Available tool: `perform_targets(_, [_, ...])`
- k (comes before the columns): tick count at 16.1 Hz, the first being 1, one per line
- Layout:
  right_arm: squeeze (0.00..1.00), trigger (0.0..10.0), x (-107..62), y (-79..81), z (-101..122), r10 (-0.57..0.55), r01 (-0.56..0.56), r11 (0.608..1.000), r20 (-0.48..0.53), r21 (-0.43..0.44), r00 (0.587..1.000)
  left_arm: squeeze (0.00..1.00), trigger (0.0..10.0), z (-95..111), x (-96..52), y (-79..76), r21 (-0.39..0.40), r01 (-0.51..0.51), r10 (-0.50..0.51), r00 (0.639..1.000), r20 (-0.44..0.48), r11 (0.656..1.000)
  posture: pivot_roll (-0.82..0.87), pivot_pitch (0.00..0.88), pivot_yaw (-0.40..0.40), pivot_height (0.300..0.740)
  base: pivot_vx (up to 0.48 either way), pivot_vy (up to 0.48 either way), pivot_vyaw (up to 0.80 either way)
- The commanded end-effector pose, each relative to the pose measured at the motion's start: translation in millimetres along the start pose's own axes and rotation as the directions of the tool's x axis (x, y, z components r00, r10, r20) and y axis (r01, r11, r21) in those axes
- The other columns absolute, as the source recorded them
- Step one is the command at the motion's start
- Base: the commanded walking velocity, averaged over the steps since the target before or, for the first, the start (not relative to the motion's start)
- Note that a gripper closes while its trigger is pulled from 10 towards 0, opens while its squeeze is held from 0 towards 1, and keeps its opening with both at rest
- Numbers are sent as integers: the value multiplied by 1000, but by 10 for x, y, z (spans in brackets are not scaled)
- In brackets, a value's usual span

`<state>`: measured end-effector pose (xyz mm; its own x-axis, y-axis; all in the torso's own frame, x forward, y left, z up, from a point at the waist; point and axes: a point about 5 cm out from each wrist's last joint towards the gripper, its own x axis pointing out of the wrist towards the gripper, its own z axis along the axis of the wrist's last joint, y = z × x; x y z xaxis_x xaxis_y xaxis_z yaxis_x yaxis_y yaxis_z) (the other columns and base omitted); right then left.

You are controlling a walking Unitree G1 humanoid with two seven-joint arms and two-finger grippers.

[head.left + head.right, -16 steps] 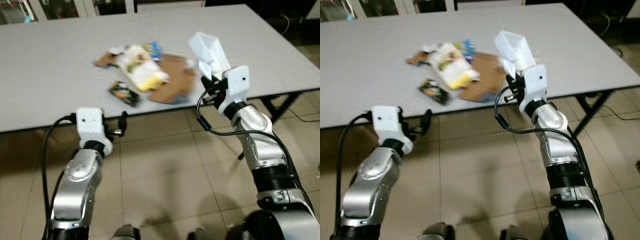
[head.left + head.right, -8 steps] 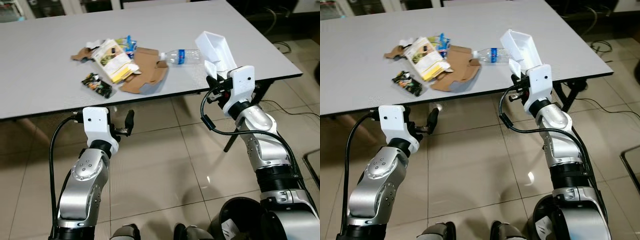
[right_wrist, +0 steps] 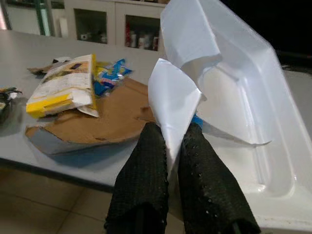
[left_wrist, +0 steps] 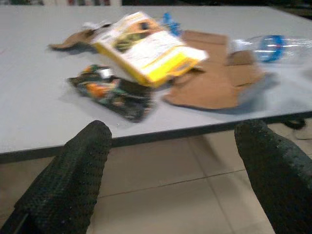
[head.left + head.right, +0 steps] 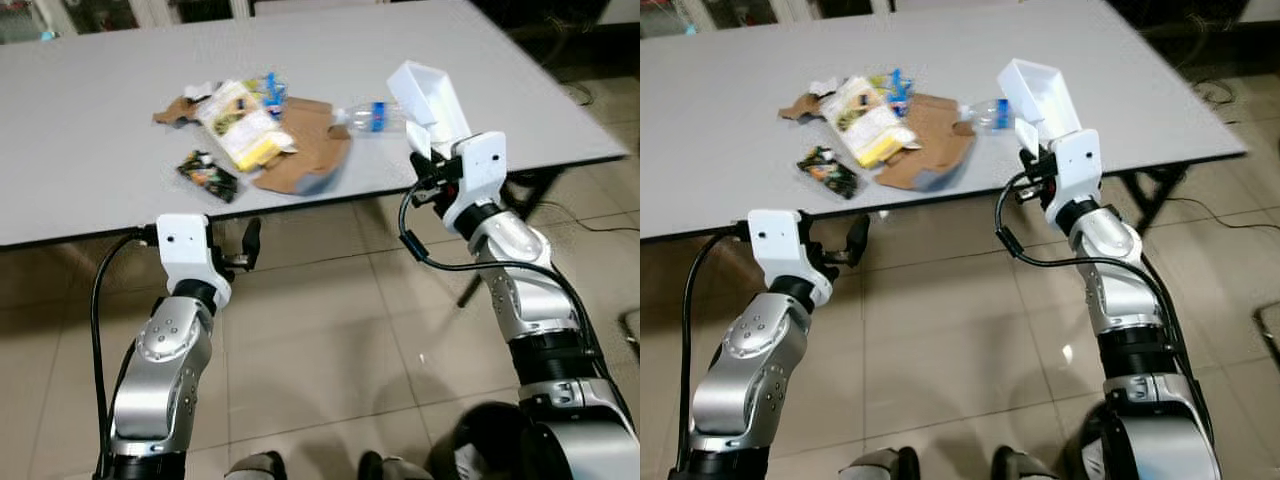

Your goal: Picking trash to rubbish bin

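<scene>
My right gripper (image 3: 171, 142) is shut on a thin flap of a white plastic tray (image 5: 430, 92), held up just over the front right part of the grey table (image 5: 80, 150). On the table lies a heap of trash: a yellow-and-white packet (image 5: 240, 125), flat brown cardboard (image 5: 305, 152), a dark snack wrapper (image 5: 208, 172), a blue wrapper (image 5: 270, 88) and a clear bottle with a blue label (image 5: 368, 115). My left gripper (image 5: 250, 243) stands open just in front of the table's front edge, pointing at the heap, with nothing between its fingers (image 4: 73, 180).
Beige tiled floor lies in front of the table. Dark table legs (image 5: 520, 185) stand under its right end. A dark round shape, perhaps a bin (image 5: 475, 445), sits low by my right side. Cabinets stand behind the table.
The whole picture has shifted and sharpened, so the camera moved. Both arms keep their pose and the right gripper still holds the white tray.
</scene>
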<state>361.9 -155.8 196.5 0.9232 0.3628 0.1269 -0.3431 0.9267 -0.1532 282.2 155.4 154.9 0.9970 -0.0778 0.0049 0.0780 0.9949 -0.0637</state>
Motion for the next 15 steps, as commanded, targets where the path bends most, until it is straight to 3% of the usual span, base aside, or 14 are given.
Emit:
perform_targets(1, [0,10000,3,39,26,8,-8,1000,21,-2,1000,0,10000,-2,-17,46,8,-16,16,1000,-2,1000,-36,153,41,740,311,270,0])
perform_targets(11, [0,10000,12,78,34,4,-4,1000,32,4,999,0,10000,-3,-1,55,22,-2,3,1000,-10,1000,-30,141,59,740,308,281,0])
perform_targets(15, [0,10000,14,86,50,1,-2,1000,42,9,999,0,10000,-8,11,47,29,4,-4,1000,-13,1000,-29,139,62,740,162,0,0])
